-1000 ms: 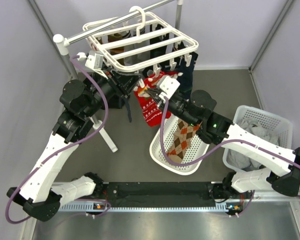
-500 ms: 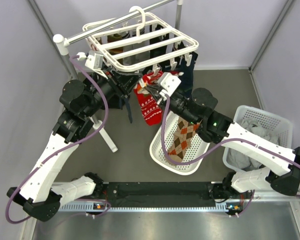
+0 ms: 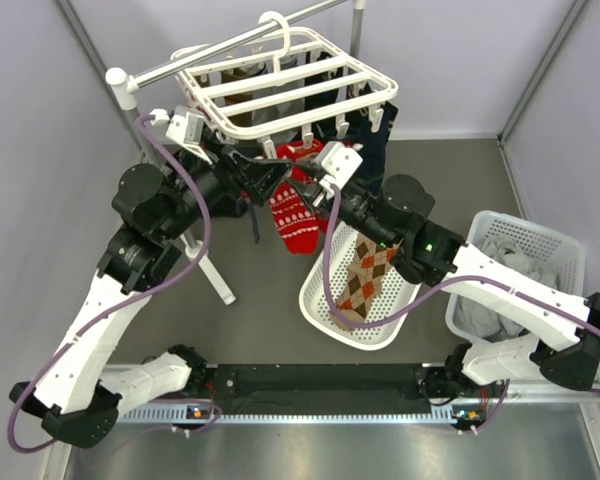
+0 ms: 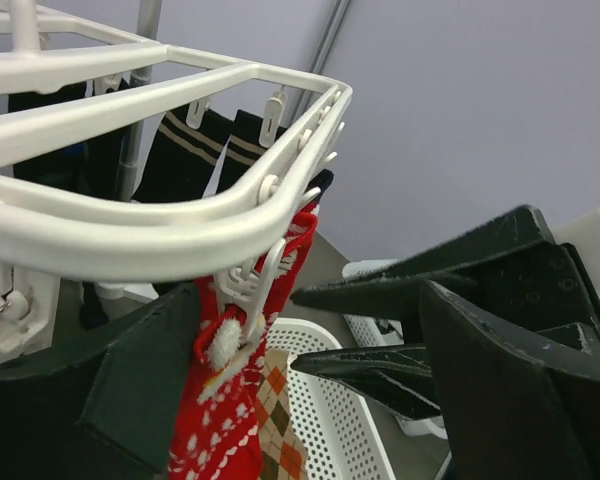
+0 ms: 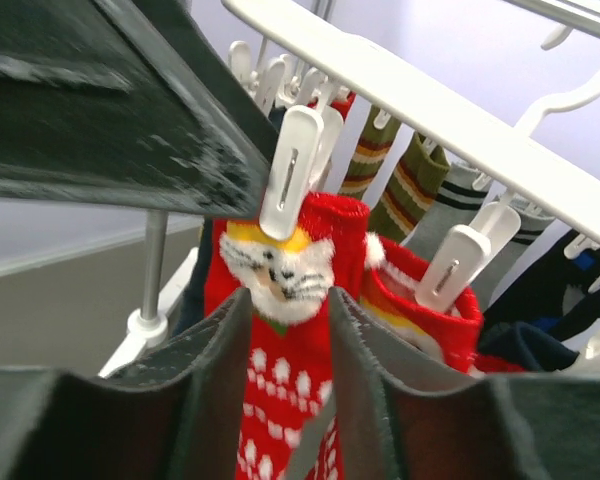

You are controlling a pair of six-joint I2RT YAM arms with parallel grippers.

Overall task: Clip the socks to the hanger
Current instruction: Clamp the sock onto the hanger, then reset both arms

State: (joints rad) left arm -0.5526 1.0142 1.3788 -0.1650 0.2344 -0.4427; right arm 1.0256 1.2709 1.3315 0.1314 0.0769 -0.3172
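one at a time, draw left gripper (image 3: 263,172) (wide) and right gripper (image 5: 291,320) (barely parted) off the hanger (image 4: 130,235) without tugging the clipped red sock (image 3: 292,215).

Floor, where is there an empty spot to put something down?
Bare floor lies between the stand's foot and the round basket, and behind the square basket by the back wall. Under the hanger it is crowded: the left gripper, the right gripper and a red sock meet there.
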